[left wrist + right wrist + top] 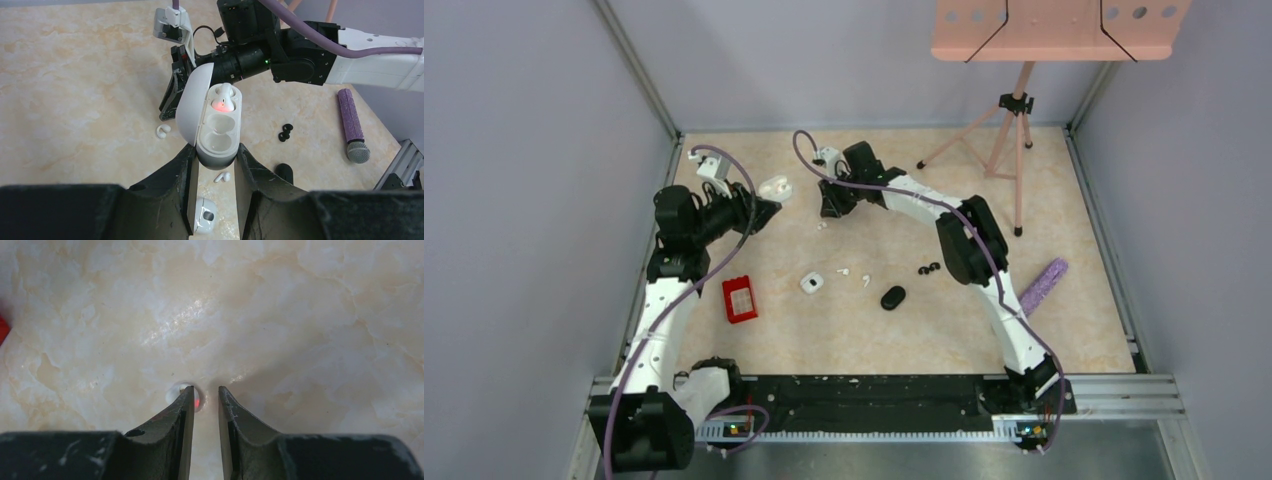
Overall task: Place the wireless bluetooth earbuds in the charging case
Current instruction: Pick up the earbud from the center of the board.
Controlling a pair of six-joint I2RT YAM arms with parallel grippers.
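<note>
My left gripper (216, 150) pinches the open case (192, 105). My right gripper (206, 392) hangs just above the table by a loose earbud, jaws slightly parted, empty. Half done, I judge: one seated earbud (224, 95) is in; the empty slot (218, 141) waits for a loose earbud (162, 131) on the table (75, 75).
</note>
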